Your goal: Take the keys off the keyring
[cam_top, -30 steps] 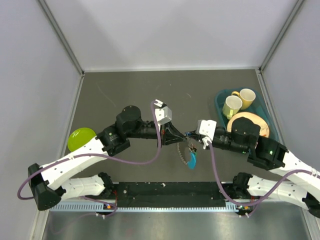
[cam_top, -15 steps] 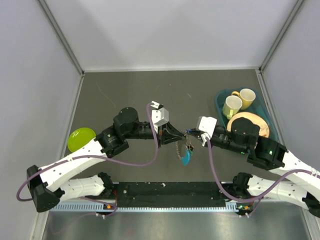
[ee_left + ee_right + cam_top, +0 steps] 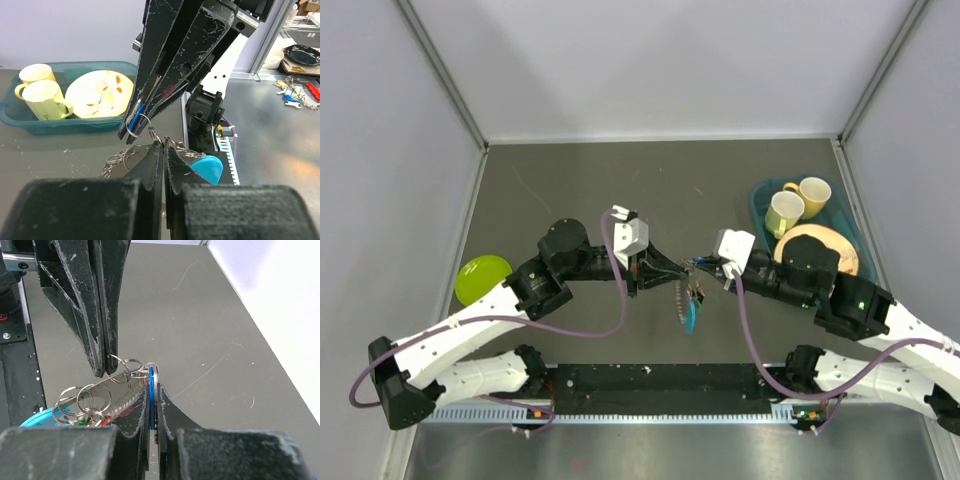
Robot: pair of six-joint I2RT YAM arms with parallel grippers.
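Observation:
Both grippers meet over the middle of the table and hold the key bundle in the air between them. My left gripper (image 3: 680,268) (image 3: 164,142) is shut on a thin metal ring of the keyring (image 3: 118,363). My right gripper (image 3: 701,265) (image 3: 153,386) is shut on the flat head of a blue key (image 3: 151,371), which hangs on a small ring (image 3: 138,124). The toothed strap (image 3: 111,391), several loose rings (image 3: 75,397) and the bright-blue tab (image 3: 690,318) (image 3: 207,168) hang below. Green and red key heads (image 3: 92,421) show low in the right wrist view.
A teal bin (image 3: 758,210) at the right holds two yellow mugs (image 3: 785,212) and an orange plate (image 3: 820,248). A lime-green dish (image 3: 483,277) lies at the left edge. Another bunch of keys (image 3: 291,92) lies beyond the table's front rail.
Both grippers still hold the hanging bundle in nearly the same place. The left arm has shifted slightly leftward, and the blue tab now hangs slightly further left.

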